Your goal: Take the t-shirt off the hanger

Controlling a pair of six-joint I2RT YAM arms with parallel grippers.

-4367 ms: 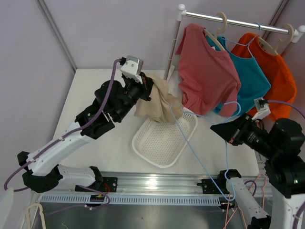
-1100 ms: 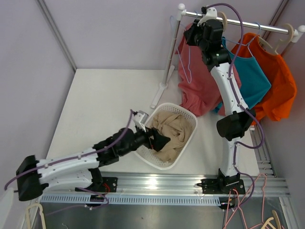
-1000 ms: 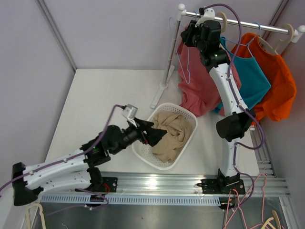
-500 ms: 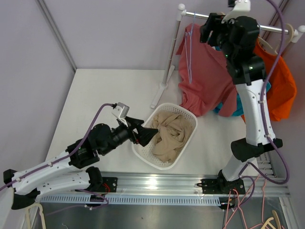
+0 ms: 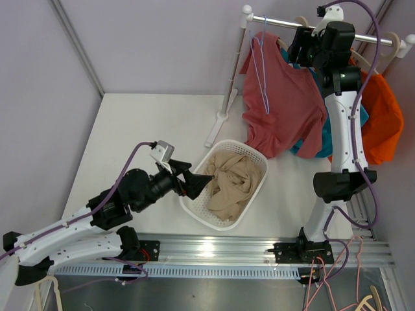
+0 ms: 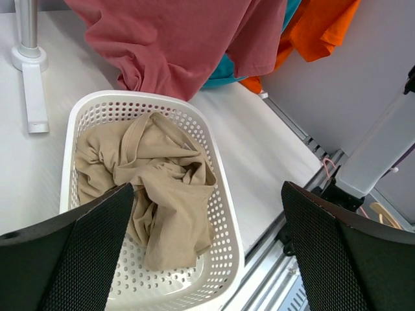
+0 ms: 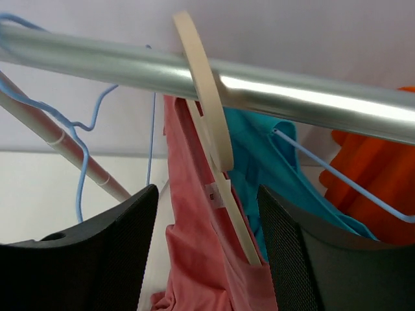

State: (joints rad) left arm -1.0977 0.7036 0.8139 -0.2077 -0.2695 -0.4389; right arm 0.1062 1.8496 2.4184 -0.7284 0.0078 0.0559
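Observation:
A pink t-shirt hangs on a cream hanger from the metal rail. My right gripper is up at the rail, open. In the right wrist view its fingers stand on either side of the pink t-shirt's collar and the cream hanger, not touching them. A beige t-shirt lies crumpled in the white basket. My left gripper hovers wide open at the basket's left rim, holding nothing. The left wrist view looks down on the beige t-shirt.
A bare blue wire hanger hangs at the rail's left end. A teal shirt and an orange shirt hang behind the pink one. The rack's pole and foot stand beside the basket.
My right gripper has opened, leaving the blue wire hanger on the rail, and has moved right to the pink t-shirt's hanger. My left gripper has backed slightly off the beige t-shirt.

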